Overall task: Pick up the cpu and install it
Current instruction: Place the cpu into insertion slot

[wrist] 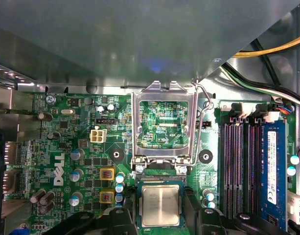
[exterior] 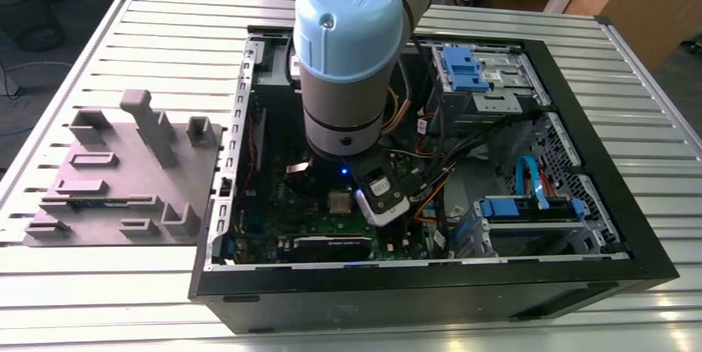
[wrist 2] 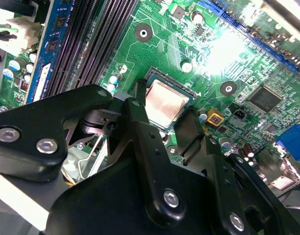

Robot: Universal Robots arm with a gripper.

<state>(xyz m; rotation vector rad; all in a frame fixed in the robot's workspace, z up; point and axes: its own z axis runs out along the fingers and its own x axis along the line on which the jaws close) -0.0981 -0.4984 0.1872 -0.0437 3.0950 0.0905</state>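
Low over the green board (wrist 2: 159, 44), end effector (wrist 2: 163, 107) closed to the cpu's width, fingers (wrist 2: 139, 100) at the sides of the flat-lying cpu (wrist 2: 167, 102).

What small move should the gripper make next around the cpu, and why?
Probably opening the fingers first, then a short, straight lift away from the green board. The cpu appears to lie flat and square in place, the gripper straddles it closely, and the metal load frame stands open; a sideways move might drag the cpu.

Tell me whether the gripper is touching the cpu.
Cannot tell. In both wrist views the gripper straddles the cpu closely, but neither shows plain contact or a plain gap at the chip's edges.
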